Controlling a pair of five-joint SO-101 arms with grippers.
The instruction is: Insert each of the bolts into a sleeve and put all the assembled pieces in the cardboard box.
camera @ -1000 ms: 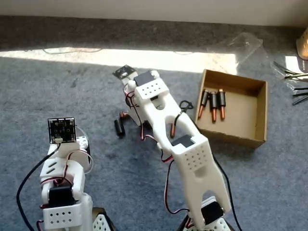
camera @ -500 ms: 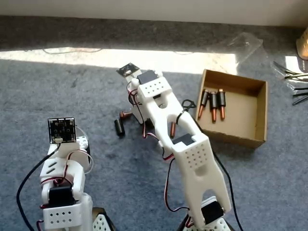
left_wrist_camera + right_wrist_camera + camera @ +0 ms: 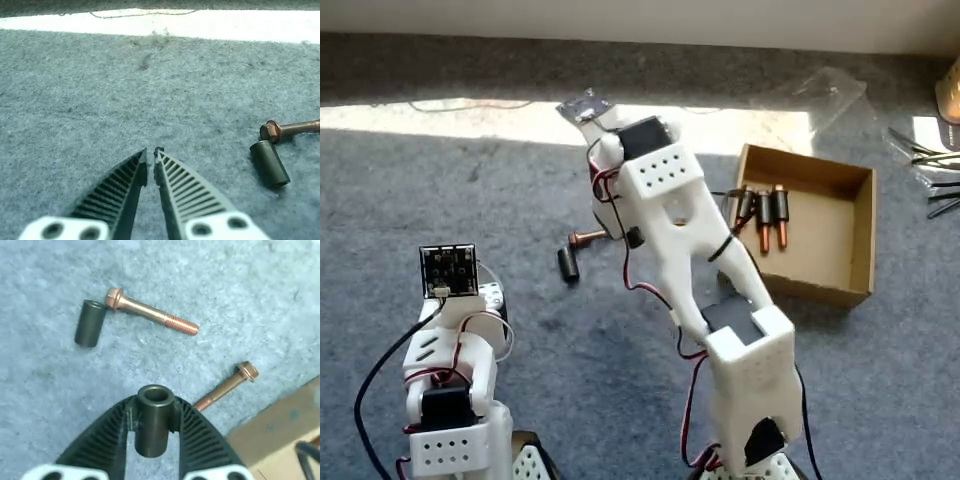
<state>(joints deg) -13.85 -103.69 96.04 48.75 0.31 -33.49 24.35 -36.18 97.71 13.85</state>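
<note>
— State of right gripper (image 3: 155, 406)?
— Clamped on a dark cylindrical metal sleeve (image 3: 154, 437), over grey carpet (image 3: 45, 382).
— And left gripper (image 3: 150, 156)?
— Jaws closed together. Three assembled pieces (image 3: 763, 218) lie inside the brown cardboard box (image 3: 810, 283).

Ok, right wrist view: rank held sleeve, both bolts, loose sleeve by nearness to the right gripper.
1. Held sleeve, in the jaws.
2. Bolt beside the cardboard box.
3. Far bolt and loose sleeve, side by side: too close to call.
</note>
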